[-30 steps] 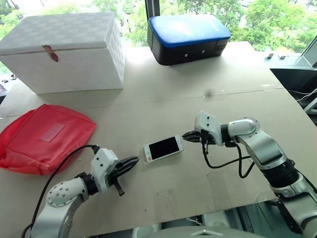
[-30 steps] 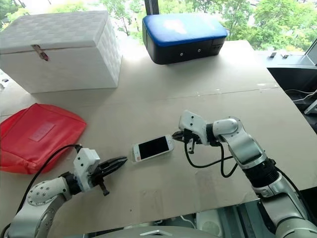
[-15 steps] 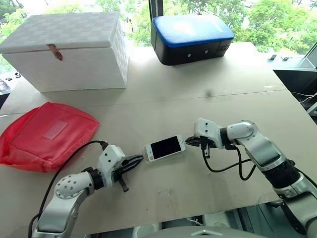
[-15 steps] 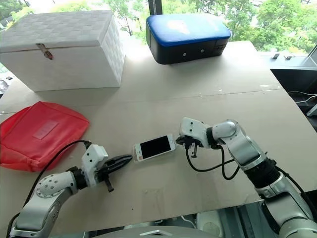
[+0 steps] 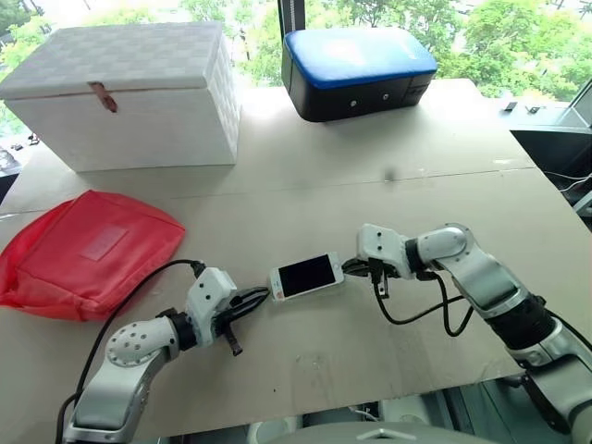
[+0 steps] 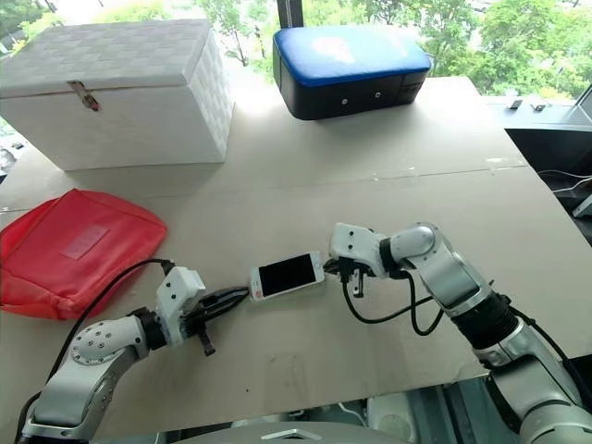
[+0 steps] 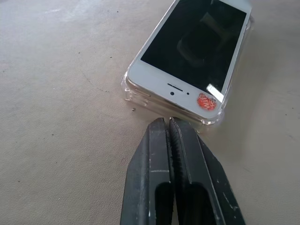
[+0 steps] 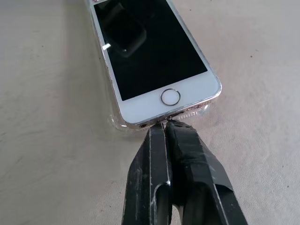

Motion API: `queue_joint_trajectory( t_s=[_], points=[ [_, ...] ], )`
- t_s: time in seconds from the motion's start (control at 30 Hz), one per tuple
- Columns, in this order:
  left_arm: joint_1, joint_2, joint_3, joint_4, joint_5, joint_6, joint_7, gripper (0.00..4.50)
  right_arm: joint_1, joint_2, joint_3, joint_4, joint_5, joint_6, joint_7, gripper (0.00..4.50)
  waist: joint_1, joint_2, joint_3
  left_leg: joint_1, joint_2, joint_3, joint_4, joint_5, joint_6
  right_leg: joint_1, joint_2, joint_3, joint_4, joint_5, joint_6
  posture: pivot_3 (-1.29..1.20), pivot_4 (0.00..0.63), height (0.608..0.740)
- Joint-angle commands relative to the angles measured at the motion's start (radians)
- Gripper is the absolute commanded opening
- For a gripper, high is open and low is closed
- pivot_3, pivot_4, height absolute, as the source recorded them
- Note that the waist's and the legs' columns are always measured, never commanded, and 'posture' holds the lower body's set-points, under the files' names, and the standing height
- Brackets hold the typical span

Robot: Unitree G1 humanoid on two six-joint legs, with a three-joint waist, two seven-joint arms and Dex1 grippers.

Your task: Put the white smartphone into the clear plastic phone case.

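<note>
The white smartphone point(image 5: 305, 276) lies screen up on the cardboard table, resting in the clear plastic phone case point(image 7: 212, 123), whose rim shows around its edges. My left gripper point(image 5: 257, 298) is shut, its tips against the phone's earpiece end point(image 7: 168, 123). My right gripper point(image 5: 350, 268) is shut too, its tips touching the home-button end point(image 8: 166, 124). The phone sits pinched lengthwise between the two shut grippers.
A red pouch point(image 5: 88, 252) lies at the left. A white lidded box point(image 5: 125, 92) and a blue-topped black case point(image 5: 356, 69) stand at the back. The table's front edge point(image 5: 305, 412) runs just below the arms.
My left gripper has moved right up to the phone's end. My right gripper has dipped and closed in on the other end. The phone has stayed where it was.
</note>
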Motion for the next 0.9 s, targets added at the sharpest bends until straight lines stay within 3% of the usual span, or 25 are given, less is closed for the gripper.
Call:
queue_joint_trajectory(
  t_s=[0.03, 0.27, 0.67, 0.9],
  points=[
    [-0.001, -0.001, -0.012, -0.015, 0.003, 0.001, 0.005, 0.12, -0.031, 0.016, 0.032, -0.010, 0.004, -0.044, 0.040, 0.00, 0.000, 0.000, 0.000, 0.000, 0.000, 0.000, 0.000, 0.000, 0.000, 0.000, 0.000, 0.000, 0.000, 0.000, 0.000, 0.00, 0.150, 0.734],
    [0.002, -0.003, -0.012, -0.020, 0.002, 0.000, 0.011, 0.12, -0.049, 0.017, 0.074, 0.029, -0.020, -0.077, 0.091, 0.00, 0.000, 0.000, 0.000, 0.001, 0.000, 0.000, 0.000, 0.000, 0.000, 0.000, 0.000, 0.000, 0.000, 0.000, 0.000, 0.00, 0.150, 0.734],
    [0.036, -0.006, 0.010, -0.018, -0.009, -0.009, 0.023, 0.12, -0.151, -0.071, -0.031, 0.261, -0.068, -0.201, 0.062, 0.00, -0.001, 0.000, 0.000, 0.000, 0.000, 0.000, 0.004, 0.000, 0.000, 0.001, 0.000, 0.000, 0.000, 0.000, 0.000, 0.00, 0.150, 0.734],
    [0.048, -0.007, 0.044, -0.018, -0.027, -0.019, 0.024, 0.12, -0.214, 0.098, -0.125, 0.224, 0.106, -0.112, 0.077, 0.00, -0.006, 0.001, 0.001, 0.000, 0.003, 0.001, 0.003, 0.000, 0.000, 0.001, 0.001, 0.001, 0.001, 0.000, 0.000, 0.00, 0.150, 0.734]
  ],
)
